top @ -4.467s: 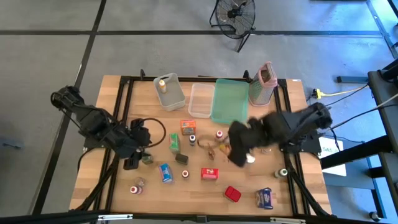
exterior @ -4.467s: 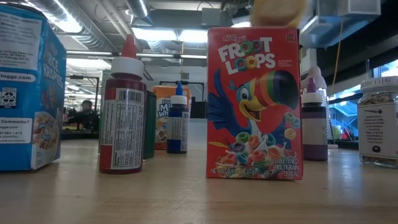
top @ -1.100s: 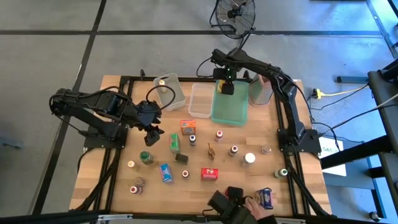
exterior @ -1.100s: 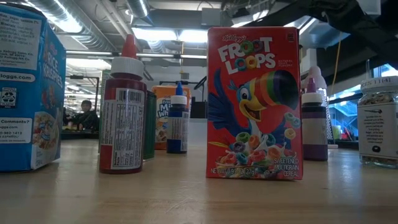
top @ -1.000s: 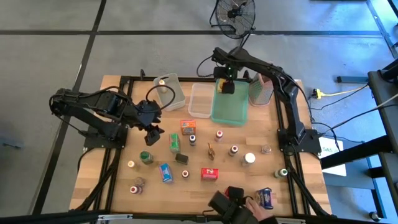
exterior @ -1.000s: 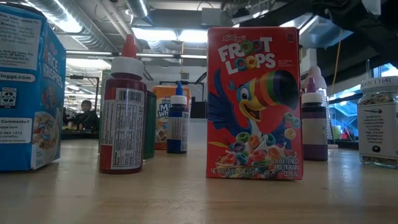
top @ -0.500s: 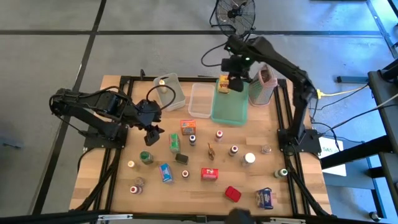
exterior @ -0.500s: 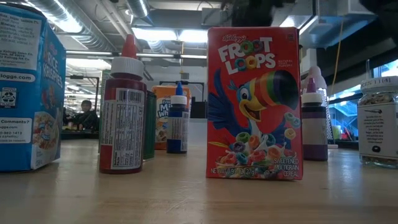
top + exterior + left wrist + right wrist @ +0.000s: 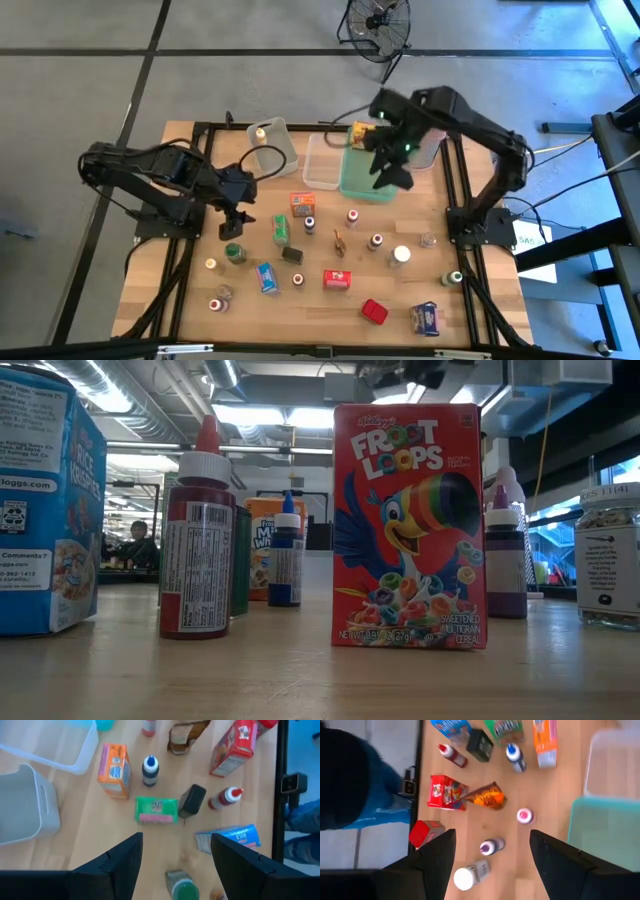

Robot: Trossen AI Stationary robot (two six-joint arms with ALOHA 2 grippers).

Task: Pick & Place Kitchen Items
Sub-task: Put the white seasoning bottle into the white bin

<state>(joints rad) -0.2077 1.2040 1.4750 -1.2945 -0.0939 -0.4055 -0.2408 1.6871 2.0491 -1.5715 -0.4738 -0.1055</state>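
Froot Loops box (image 9: 408,525): red, upright on the table (image 9: 330,320); a toucan with a striped beak over coloured cereal rings; reads "Kellogg's", "FROOT LOOPS", "sweetened multi-grain cereal"; in the high view it is near the table's middle, toward the front.
Blue box (image 9: 45,505): upright at the edge of the low view; "Rice Krispies" partly readable, cut off by the frame; from above it lies left of the red box.
Red sauce bottle (image 9: 198,535): red pointed cap, white collar, label of fine print too small to read; stands left of the Froot Loops box in the low view.
Blue-capped bottle (image 9: 285,555): dark, white collar, farther back, beside an orange box (image 9: 262,535) whose writing is mostly hidden.
Green packet (image 9: 156,810): flat on the table beside a small black box (image 9: 192,800); writing unreadable.
Purple bottle (image 9: 505,560): right of the Froot Loops box, next to a clear jar (image 9: 607,555) with a white label.
Yellow item (image 9: 360,133): at the far end of the teal tray (image 9: 362,180), beside the clear bin (image 9: 322,162).
Left gripper (image 9: 233,222): above the table's left side, just behind a green-capped jar (image 9: 234,253); fingers apart, empty.
Right gripper (image 9: 388,176): over the teal tray; fingers apart, holding nothing.
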